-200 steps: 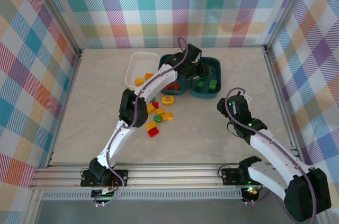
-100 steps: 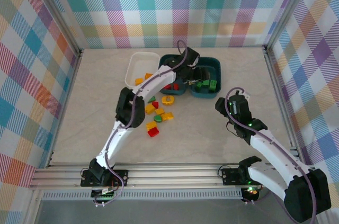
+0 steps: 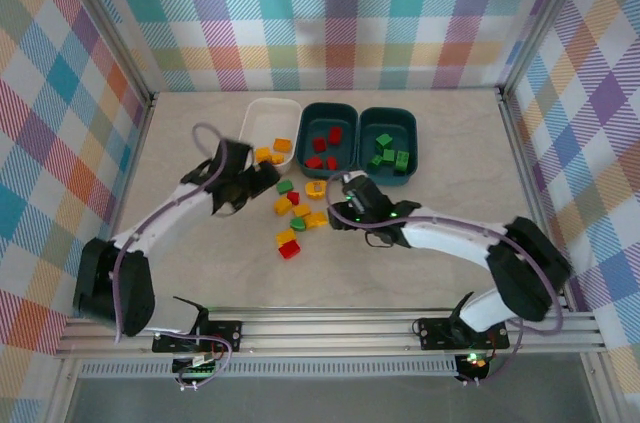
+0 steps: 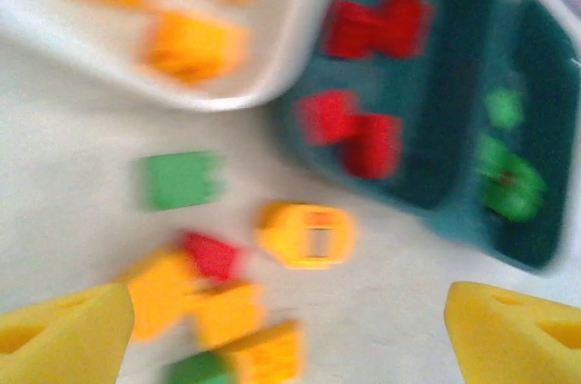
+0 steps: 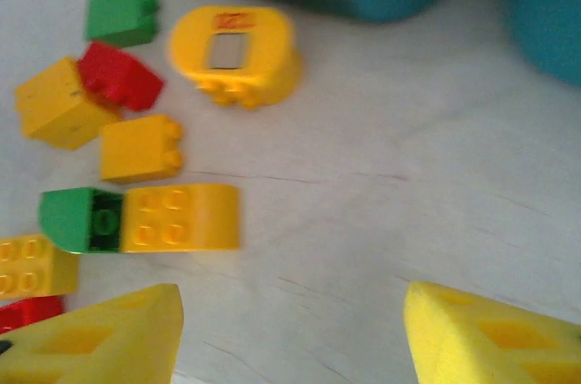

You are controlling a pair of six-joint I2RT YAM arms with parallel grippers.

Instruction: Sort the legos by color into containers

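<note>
The top camera looks down from behind the arms (image 3: 440,235) over the whole table (image 3: 460,133). Both wrist cameras hang close above it, the right nearest, the left blurred; all share the yellow ring (image 5: 238,53) and loose bricks (image 5: 141,150).

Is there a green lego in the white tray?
No, the white tray holds only yellow-orange bricks; the green bricks sit in a teal tray.

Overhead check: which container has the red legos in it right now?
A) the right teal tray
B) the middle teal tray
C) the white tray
B: the red legos lie in the middle teal tray, while the white tray holds yellow-orange legos and the right teal tray holds green legos.
</note>
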